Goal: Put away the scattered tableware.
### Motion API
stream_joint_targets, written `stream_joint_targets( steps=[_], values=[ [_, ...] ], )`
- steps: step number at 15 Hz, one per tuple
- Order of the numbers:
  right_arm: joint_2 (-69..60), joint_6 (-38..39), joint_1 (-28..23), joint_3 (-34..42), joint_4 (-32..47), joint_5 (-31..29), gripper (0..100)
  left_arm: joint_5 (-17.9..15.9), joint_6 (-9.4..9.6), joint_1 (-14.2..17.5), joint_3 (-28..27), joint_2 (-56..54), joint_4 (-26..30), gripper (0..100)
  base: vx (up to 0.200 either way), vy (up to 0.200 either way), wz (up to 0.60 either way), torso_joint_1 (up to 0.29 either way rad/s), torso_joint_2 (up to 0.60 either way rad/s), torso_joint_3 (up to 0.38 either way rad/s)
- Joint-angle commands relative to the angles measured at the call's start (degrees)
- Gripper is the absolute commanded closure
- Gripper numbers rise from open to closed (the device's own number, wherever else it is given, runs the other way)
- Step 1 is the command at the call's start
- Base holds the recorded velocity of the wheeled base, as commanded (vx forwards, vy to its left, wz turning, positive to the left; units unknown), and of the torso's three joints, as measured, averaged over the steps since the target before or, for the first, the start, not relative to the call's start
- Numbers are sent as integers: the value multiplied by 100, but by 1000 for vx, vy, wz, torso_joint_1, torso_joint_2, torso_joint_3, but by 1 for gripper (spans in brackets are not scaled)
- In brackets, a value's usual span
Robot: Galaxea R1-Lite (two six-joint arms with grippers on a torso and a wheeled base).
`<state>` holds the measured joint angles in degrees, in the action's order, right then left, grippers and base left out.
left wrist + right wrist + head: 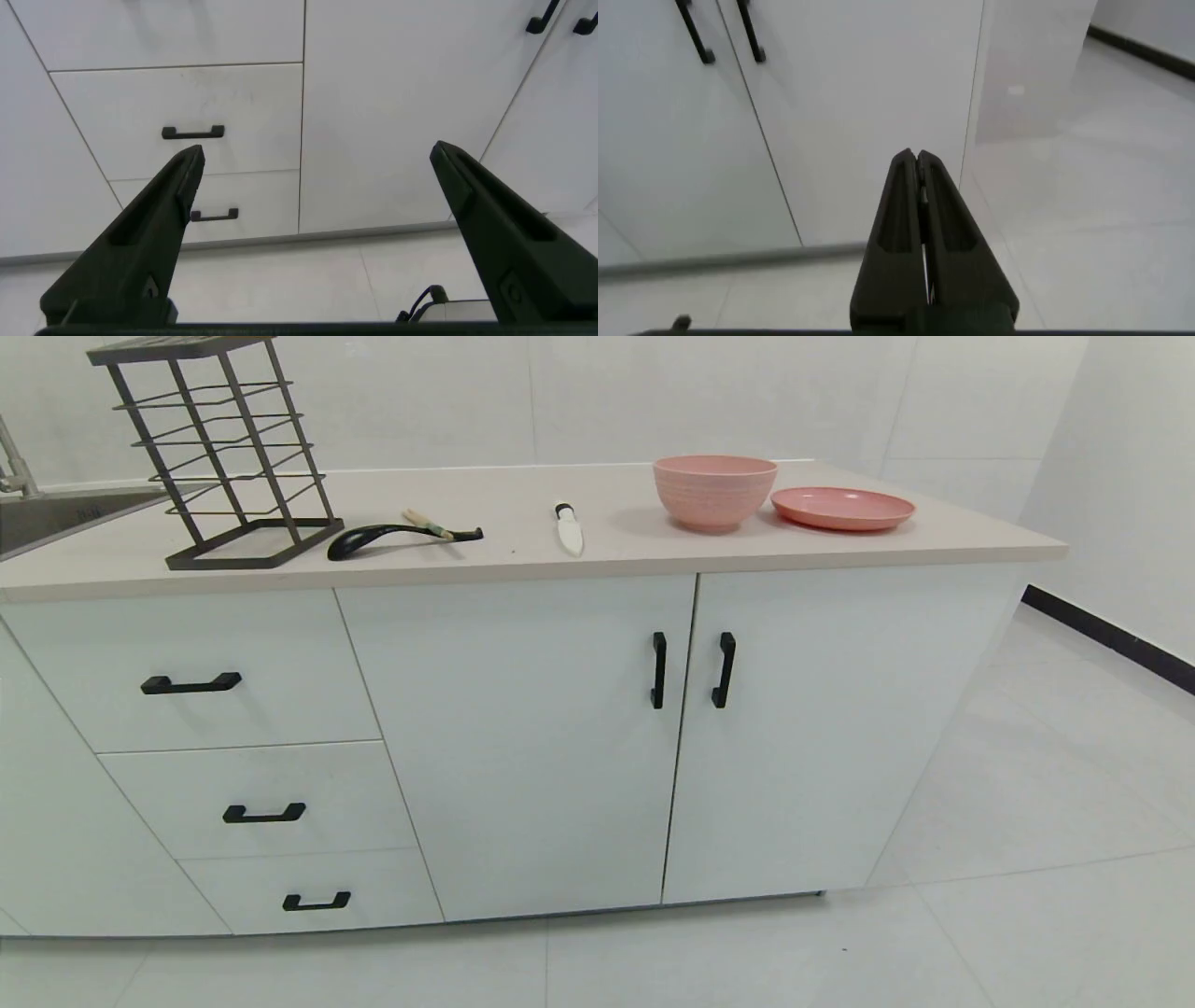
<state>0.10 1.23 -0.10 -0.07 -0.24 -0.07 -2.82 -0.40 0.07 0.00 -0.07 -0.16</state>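
**Tableware lying loose on a kitchen counter, both grippers low by the cabinets**

On the pale matte countertop [523, 499], a glossy black ladle [392, 535] lies flat. Its long axis runs side to side, with the scoop toward the black wire dish rack [219, 448] on the left. Just behind its handle lies a short wooden-handled utensil [428, 524], angled. Near the middle, a small white knife with a black end [568, 530] lies front to back, white end toward the counter's front edge. To the right, a ribbed round pink bowl [714, 490] stands upright just beside a shallow smooth pink plate [842, 508].

The left wrist view shows the left gripper [318, 154] with its fingers spread wide apart before white drawers with black handles [192, 132]. The right wrist view shows the right gripper [917, 159] with its fingers pressed together on nothing, facing the white cabinet doors [859, 112] above the tiled floor.
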Motion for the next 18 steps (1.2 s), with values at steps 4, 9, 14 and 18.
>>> stream_joint_targets(
  steps=[4, 9, 14, 18],
  values=[
    [210, 35, -8, -599, -942, 130, 100, -8, 40, 1, 0, 7, 7, 0, 0, 0, 0, 0, 0, 0],
    [2170, -290, 62, -1909, -828, 1185, 100, -8, 75, 1, 0, 7, 7, 0, 0, 0, 0, 0, 0, 0],
    [3866, -650, 142, -2199, -1294, 1660, 0, -8, 75, 1, 0, 7, 7, 0, 0, 0, 0, 0, 0, 0],
    [4728, -721, 502, -2322, -1610, 1642, 0, -17, 75, 1, 0, 7, 7, 0, 0, 0, 0, 0, 0, 0]
  ],
)
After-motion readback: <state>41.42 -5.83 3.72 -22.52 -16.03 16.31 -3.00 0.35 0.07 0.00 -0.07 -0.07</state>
